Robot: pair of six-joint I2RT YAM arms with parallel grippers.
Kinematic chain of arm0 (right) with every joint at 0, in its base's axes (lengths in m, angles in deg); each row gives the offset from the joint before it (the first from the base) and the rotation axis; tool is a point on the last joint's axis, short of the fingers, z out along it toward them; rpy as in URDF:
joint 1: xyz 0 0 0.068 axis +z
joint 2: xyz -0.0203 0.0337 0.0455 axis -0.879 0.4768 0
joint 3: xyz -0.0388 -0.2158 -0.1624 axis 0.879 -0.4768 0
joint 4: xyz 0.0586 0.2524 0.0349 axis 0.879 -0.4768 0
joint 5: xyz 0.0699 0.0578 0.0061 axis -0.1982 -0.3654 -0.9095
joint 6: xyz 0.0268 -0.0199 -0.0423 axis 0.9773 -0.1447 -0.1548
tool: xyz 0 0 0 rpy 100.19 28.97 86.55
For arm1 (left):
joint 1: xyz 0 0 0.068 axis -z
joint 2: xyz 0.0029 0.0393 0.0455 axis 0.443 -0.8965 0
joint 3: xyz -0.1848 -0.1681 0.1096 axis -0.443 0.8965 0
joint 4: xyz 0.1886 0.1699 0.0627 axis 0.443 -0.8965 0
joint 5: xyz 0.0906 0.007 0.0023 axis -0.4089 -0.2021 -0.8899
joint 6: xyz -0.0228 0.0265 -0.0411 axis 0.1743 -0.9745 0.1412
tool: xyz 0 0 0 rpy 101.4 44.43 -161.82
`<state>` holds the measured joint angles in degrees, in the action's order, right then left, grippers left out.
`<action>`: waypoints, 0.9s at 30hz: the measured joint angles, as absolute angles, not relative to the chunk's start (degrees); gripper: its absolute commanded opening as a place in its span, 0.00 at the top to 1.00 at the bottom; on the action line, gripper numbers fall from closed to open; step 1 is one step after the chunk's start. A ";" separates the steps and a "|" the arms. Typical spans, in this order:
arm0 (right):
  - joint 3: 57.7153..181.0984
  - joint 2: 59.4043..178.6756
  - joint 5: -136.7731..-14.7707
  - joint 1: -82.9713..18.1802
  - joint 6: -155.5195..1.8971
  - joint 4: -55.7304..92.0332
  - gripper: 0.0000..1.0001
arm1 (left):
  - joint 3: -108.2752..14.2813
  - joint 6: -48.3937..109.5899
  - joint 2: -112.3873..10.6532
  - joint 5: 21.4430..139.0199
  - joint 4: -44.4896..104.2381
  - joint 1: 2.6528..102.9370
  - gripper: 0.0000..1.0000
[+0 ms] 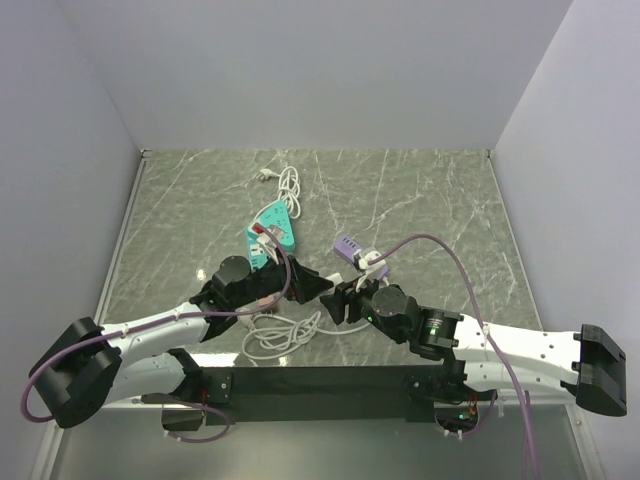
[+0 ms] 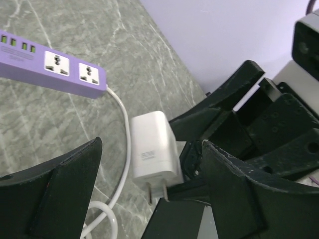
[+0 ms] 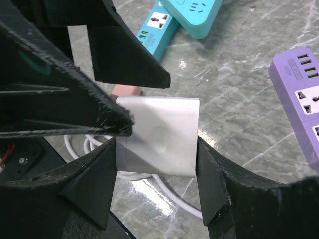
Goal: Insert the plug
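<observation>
Right wrist view shows the plug [image 3: 158, 134] pinched by its edges between the right gripper's [image 3: 157, 164] fingers. The left gripper [image 2: 151, 149] hangs spread around it. The plug looks light, rigid and smooth, probably slippery; best held squarely across the casing, clear of the prongs [image 2: 157, 191].

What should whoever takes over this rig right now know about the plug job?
Right tool: shut on the plug, holding it above the table with its prongs bare.
Left tool: open, one finger on each side of the plug, not gripping it.
Purple power strip: lies just beyond the tools, its visible sockets empty. The teal strips are further left.
Done: plug picked up.
Left: carry it to a socket, line up the prongs and press in, probably after the left tool takes it over from the right.
</observation>
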<state>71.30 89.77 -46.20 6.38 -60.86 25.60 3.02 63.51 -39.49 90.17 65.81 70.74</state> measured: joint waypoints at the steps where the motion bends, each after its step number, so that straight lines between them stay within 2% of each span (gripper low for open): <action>1: 71.30 89.99 -46.02 6.40 -60.93 25.60 1.00 | 3.02 63.62 -39.49 90.36 66.01 70.94 0.14; 10: 71.30 90.10 -44.58 6.49 -61.17 26.91 1.00 | 3.02 64.82 -40.30 91.89 66.51 71.40 0.18; 13: 71.30 90.40 -44.58 6.49 -61.30 27.15 1.00 | 3.02 65.43 -41.24 92.42 67.54 71.40 0.27; 14: 71.30 90.65 -44.60 6.49 -61.39 27.35 1.00 | 3.02 65.45 -41.39 92.61 67.78 71.40 0.37; 15: 71.30 90.89 -44.60 6.49 -61.43 27.65 1.00 | 3.02 65.63 -41.59 92.83 67.93 71.40 0.43; 16: 71.30 91.17 -44.62 6.49 -61.45 27.96 1.00 | 3.02 65.76 -41.83 93.09 68.15 71.42 0.55; 19: 71.30 91.61 -44.30 6.53 -62.06 28.33 1.00 | 2.98 66.44 -42.62 93.05 69.20 71.38 0.75; 20: 71.30 91.83 -43.97 6.55 -62.26 28.35 1.00 | 2.89 66.50 -42.97 93.01 69.66 71.40 0.97; 22: 71.30 91.91 -43.68 6.55 -62.37 28.29 0.97 | 2.89 66.83 -43.93 93.31 70.53 71.29 0.99; 24: 71.30 91.91 -43.49 6.57 -62.52 28.03 0.90 | 2.89 66.96 -45.02 93.62 71.91 71.24 0.99; 27: 71.30 91.91 -43.22 6.59 -62.59 27.87 0.71 | 2.89 66.98 -45.87 94.06 73.22 71.03 0.99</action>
